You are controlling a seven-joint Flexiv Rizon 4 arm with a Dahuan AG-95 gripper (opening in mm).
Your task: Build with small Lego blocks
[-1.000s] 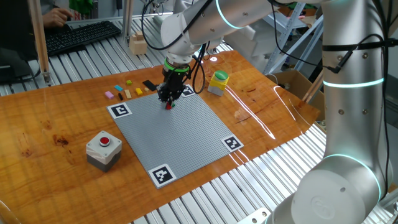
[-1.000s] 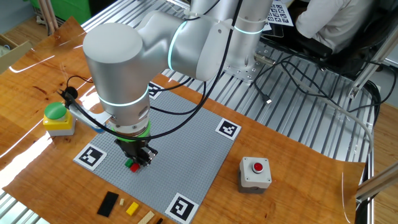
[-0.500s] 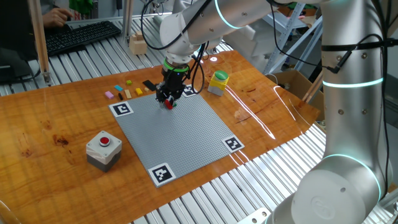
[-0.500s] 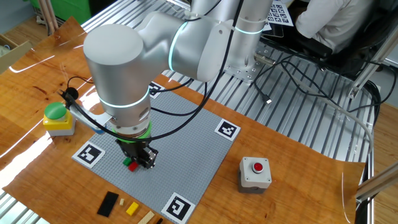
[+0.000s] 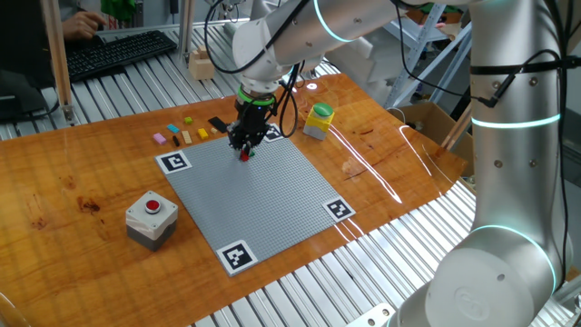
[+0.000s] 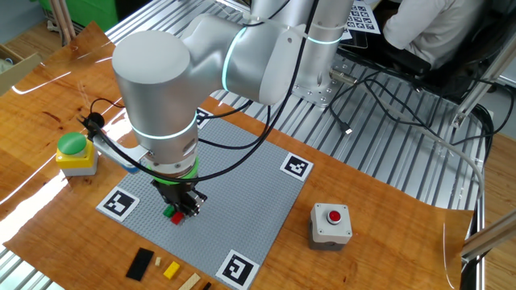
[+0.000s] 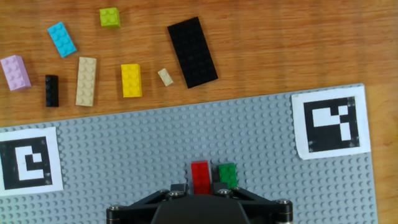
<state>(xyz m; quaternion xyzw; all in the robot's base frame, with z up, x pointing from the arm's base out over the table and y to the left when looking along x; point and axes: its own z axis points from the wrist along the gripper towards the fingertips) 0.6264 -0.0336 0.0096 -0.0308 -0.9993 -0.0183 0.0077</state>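
Note:
My gripper (image 7: pixel 200 188) stands low over the grey baseplate (image 7: pixel 124 162), shut on a small red brick (image 7: pixel 201 176) between its fingers. A green brick (image 7: pixel 227 175) sits on the plate right beside the red one. One fixed view shows the gripper (image 5: pixel 243 143) near the plate's far edge; the other shows it (image 6: pixel 185 207) with the red and green bricks (image 6: pixel 171 214) under it. Loose bricks lie on the wood beyond the plate: a black plate (image 7: pixel 192 51), yellow (image 7: pixel 131 80), tan (image 7: pixel 86 81), small black (image 7: pixel 52 91), pink (image 7: pixel 15 72), blue (image 7: pixel 62 39) and lime (image 7: pixel 110 17).
A grey box with a red button (image 5: pixel 151 218) stands left of the plate. A yellow object with a green top (image 5: pixel 319 120) stands at the plate's far right corner. A pale wooden block (image 5: pixel 201 64) and a keyboard (image 5: pixel 118 53) lie behind.
The hand has shifted only slightly over the same spot. The red brick stays between the fingers beside the green one.

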